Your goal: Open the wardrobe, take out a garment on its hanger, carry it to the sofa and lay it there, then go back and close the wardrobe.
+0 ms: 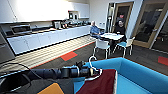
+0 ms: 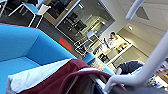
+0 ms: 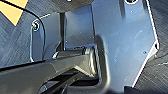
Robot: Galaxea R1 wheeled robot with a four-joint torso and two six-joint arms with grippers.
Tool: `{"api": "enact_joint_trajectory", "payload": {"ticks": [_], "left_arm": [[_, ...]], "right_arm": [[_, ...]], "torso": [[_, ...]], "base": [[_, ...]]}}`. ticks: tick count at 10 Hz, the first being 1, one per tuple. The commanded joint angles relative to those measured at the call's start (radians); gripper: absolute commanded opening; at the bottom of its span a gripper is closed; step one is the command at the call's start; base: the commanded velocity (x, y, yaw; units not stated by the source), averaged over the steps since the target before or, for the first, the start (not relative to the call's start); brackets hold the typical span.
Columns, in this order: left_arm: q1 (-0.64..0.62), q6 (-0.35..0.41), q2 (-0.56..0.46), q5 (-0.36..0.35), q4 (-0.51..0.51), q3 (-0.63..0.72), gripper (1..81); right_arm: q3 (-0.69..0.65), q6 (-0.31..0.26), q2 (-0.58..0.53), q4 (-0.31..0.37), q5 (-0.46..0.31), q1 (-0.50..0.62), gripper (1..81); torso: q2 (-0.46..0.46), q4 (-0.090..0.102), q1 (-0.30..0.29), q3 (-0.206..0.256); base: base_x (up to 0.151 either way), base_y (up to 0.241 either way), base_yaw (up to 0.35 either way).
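Observation:
My left arm reaches in from the left, and my left gripper (image 1: 93, 72) is shut on the white hanger (image 1: 91, 62) just below its curved hook. From it the maroon garment (image 1: 103, 84) hangs over the near left corner of the blue sofa (image 1: 140, 75). In the left wrist view the hanger (image 2: 150, 67) runs close past the camera. There the garment (image 2: 67, 75) with its white sleeve (image 2: 35, 76) hangs in front of the sofa (image 2: 22, 47) seat. The right wrist view looks down on the robot's own dark plate above dark carpet.
Beyond the sofa a white table (image 1: 112, 36) has two people seated at it and white-and-teal chairs (image 1: 102, 45) around it. A white kitchen counter (image 1: 50, 37) lines the left wall. An orange floor patch (image 1: 69, 55) lies ahead. Wooden-framed glass doors (image 1: 150, 25) stand at the right.

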Motion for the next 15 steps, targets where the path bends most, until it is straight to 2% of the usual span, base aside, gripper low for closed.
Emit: {"api": "enact_joint_trajectory", "payload": {"ticks": [1,10,14,15], "left_arm": [[-0.174,-0.009,0.007,-0.055,0.031,0.037,1.0],[-0.174,-0.009,0.014,-0.052,0.031,0.036,1.0],[-0.162,-0.008,0.027,-0.057,0.033,0.025,1.0],[-0.162,-0.006,0.044,-0.057,0.033,0.002,1.0]], "right_arm": [[0.005,-0.002,0.011,-0.006,-0.059,0.031,81.1],[0.004,0.0,0.012,-0.004,-0.059,0.036,81.1],[0.005,0.0,0.014,-0.004,-0.059,0.036,81.1],[0.004,0.0,0.014,-0.004,-0.059,0.036,81.1]], "torso": [[0.0,0.0,0.0,0.0],[0.0,0.0,0.001,0.0],[0.001,0.0,0.002,0.0],[0.001,0.0,0.001,-0.036]], "base": [[0.098,0.0,0.0],[0.077,0.0,0.0],[0.0,0.0,0.0],[0.0,0.0,0.0]]}}
